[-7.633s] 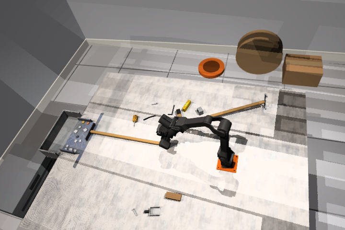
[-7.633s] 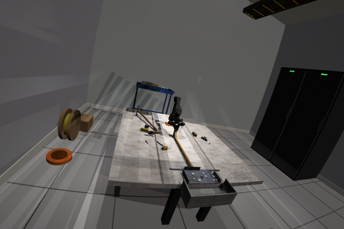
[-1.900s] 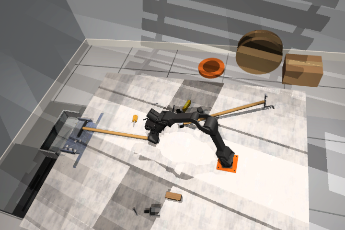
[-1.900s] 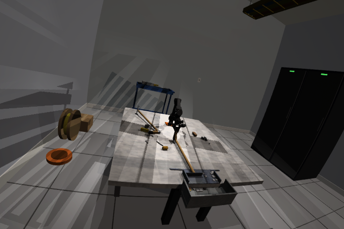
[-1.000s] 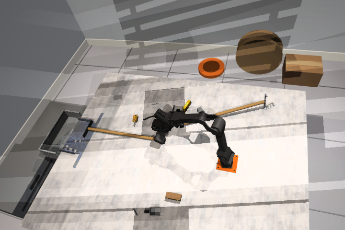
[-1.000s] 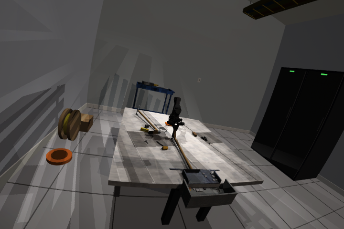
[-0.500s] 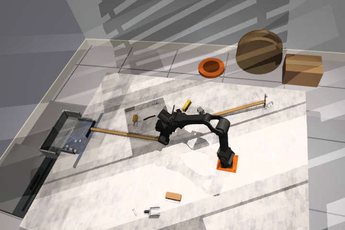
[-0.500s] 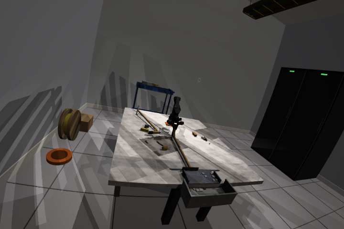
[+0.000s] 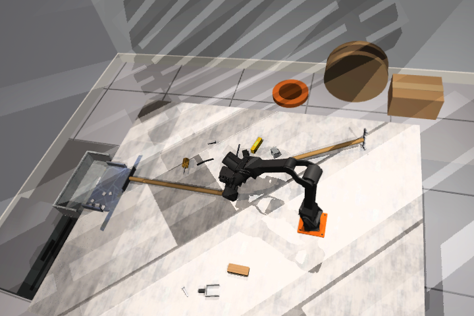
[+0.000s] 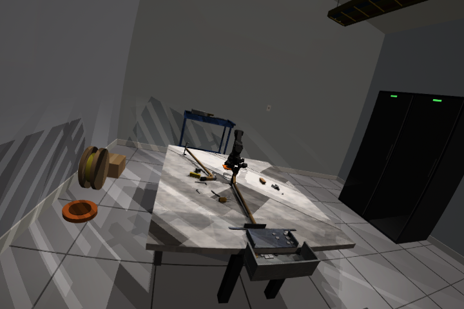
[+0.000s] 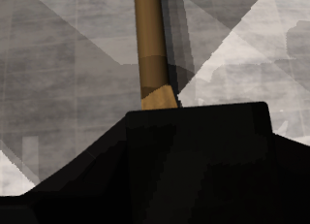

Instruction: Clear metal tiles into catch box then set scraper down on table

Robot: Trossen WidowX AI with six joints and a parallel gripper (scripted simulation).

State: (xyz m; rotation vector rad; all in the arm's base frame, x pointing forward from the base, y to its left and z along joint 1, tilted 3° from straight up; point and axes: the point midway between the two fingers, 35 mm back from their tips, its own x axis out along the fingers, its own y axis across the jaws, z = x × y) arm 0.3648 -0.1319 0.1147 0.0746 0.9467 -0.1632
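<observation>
Top view: the tool (image 9: 230, 194) (image 10: 234, 179), centre, is clamped on the long scraper (image 9: 176, 186) (image 10: 244, 203) (image 11: 153, 45), which reaches left; pale tiles (image 9: 97, 205) (image 10: 287, 237) lie beyond, lower left. Exterior: tiles sit lower right of the tool. Wrist: a dark shape (image 11: 199, 161) hides the grip, lower centre.

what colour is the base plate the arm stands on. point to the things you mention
Orange (image 9: 322, 219); it shows best in the top view.

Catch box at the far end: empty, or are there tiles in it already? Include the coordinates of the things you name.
Not empty: the exterior view shows a few pale tiles inside the catch box (image 9: 70, 178) (image 10: 283, 270), near its wall on the bench plate's (image 9: 112, 182) (image 10: 267, 241) side.
</observation>
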